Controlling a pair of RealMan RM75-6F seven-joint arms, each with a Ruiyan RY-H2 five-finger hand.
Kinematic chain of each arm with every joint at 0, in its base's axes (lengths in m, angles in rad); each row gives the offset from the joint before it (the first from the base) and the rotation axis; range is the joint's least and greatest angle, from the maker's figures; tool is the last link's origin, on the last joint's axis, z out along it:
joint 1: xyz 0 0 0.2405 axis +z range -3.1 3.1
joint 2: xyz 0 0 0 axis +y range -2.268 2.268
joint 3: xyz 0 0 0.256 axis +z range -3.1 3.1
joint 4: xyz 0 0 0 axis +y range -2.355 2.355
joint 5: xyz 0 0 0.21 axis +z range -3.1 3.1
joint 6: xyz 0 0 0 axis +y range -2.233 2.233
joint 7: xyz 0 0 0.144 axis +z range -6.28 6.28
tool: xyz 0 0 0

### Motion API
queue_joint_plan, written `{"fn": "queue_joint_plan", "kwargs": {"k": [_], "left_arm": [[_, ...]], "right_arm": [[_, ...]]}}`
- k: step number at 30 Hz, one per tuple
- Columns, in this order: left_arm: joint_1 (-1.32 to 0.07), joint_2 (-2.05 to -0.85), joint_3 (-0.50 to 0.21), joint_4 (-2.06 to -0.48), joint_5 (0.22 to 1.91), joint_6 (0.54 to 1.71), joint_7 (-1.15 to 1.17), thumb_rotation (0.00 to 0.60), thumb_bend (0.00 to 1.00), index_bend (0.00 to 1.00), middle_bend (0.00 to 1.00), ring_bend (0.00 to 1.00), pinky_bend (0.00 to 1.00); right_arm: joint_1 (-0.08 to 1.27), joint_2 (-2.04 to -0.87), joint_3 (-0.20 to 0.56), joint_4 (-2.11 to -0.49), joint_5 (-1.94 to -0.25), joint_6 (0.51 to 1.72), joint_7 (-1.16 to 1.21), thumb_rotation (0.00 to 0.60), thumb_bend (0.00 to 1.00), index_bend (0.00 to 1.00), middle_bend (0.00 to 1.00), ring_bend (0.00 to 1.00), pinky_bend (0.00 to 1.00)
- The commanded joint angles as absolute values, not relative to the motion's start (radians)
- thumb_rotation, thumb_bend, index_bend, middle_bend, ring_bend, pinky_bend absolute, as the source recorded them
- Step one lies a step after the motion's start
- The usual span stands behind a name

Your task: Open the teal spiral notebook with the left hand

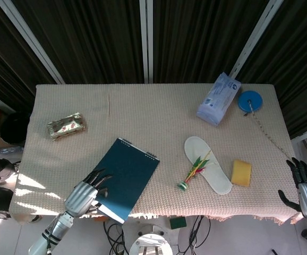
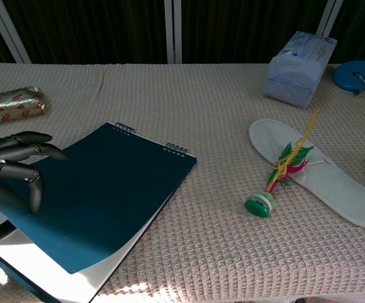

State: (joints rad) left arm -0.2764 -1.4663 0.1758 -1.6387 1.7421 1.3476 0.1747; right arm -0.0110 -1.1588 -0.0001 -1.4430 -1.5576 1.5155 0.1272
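— Fingers, left hand (image 2: 9,161)?
— Dark fingers (image 1: 97,178) pinch the near-left edge of the teal spiral notebook's (image 2: 100,189) cover, raised off the white page (image 2: 75,284) beneath.

— Fingers, right hand (image 1: 305,183)?
— Spread apart, gripping nothing, well right of the notebook, past the surface (image 1: 159,114) edge.

— Notebook's place?
— Near front edge, spiral at its far end. Right of it: feathered shuttlecock (image 2: 277,173), touching a white insole (image 2: 324,177).
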Motion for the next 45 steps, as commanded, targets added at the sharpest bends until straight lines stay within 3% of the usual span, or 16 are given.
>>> {"fn": "queue_joint_plan", "kwargs": {"k": [1,10,16,26,36,39,43,45], "left_arm": [[-0.310,-1.435,0.137,-1.687,1.729,1.319,0.172,0.600,0.45,0.60,0.15,0.03,0.11],[-0.526,-1.458,-0.144,-1.720,1.516,1.094,0.176,0.600,0.47,0.61,0.16,0.03,0.11],[-0.747,-1.565,-0.325,-1.565,1.245,0.858,0.280,0.600,0.48,0.61,0.17,0.03,0.11],[-1.111,-1.774,-0.436,-1.096,0.880,0.629,0.478,0.600,0.48,0.62,0.17,0.03,0.11],[-1.342,-1.930,-0.513,-0.670,0.763,0.557,0.416,0.600,0.49,0.61,0.17,0.03,0.11],[-1.365,-1.967,-0.516,-0.599,0.819,0.591,0.335,0.600,0.45,0.52,0.16,0.03,0.11],[-1.369,-2.005,-0.482,-0.517,0.932,0.656,0.201,0.600,0.40,0.28,0.09,0.03,0.10],[-1.367,-2.022,-0.469,-0.485,0.983,0.706,0.123,0.600,0.39,0.09,0.03,0.02,0.10]], "right_arm": [[-0.009,-1.159,0.000,-1.444,-1.559,1.515,0.125,0.600,0.30,0.00,0.00,0.00,0.00],[-0.010,-1.153,0.004,-1.455,-1.553,1.517,0.112,0.600,0.30,0.00,0.00,0.00,0.00],[-0.007,-1.149,0.012,-1.464,-1.536,1.508,0.105,0.600,0.30,0.00,0.00,0.00,0.00],[0.000,-1.150,0.028,-1.449,-1.485,1.469,0.123,0.600,0.30,0.00,0.00,0.00,0.00],[0.010,-1.159,0.039,-1.418,-1.447,1.427,0.152,0.600,0.30,0.00,0.00,0.00,0.00],[0.014,-1.163,0.041,-1.413,-1.443,1.418,0.157,0.600,0.30,0.00,0.00,0.00,0.00],[0.017,-1.166,0.041,-1.406,-1.442,1.413,0.158,0.600,0.30,0.00,0.00,0.00,0.00],[0.016,-1.167,0.041,-1.405,-1.442,1.414,0.159,0.600,0.30,0.00,0.00,0.00,0.00]]}}
